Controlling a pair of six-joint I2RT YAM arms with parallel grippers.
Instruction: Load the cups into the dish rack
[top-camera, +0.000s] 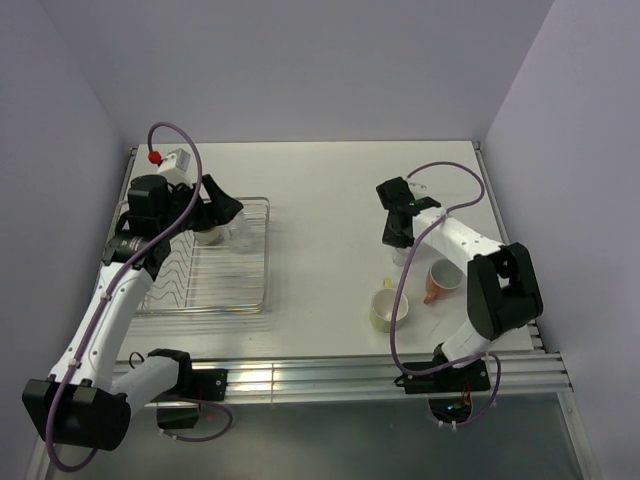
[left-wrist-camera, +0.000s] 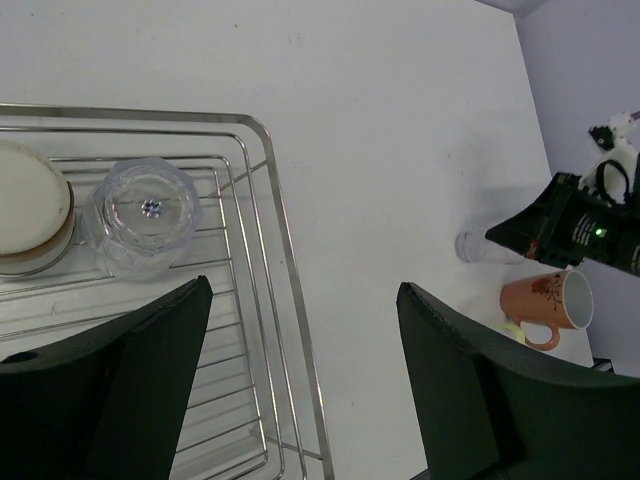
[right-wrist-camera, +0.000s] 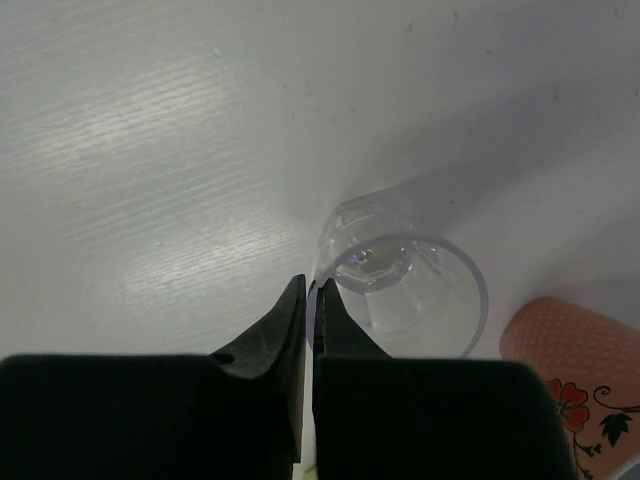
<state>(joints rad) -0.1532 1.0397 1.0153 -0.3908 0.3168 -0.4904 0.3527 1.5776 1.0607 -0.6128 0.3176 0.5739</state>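
Fingers (right-wrist-camera: 280, 330) of the right gripper (right-wrist-camera: 312, 292) were pinched almost shut on what looked like the rim of a clear tumbler (right-wrist-camera: 400, 290) beside the salmon mug (right-wrist-camera: 570, 360), ready to lift it, while the left gripper (left-wrist-camera: 302, 290) hung wide open and empty over the dish rack (left-wrist-camera: 290, 260), which held 2 cups: a second tumbler (left-wrist-camera: 148, 212) and the brown-and-cream cup (left-wrist-camera: 28, 210).
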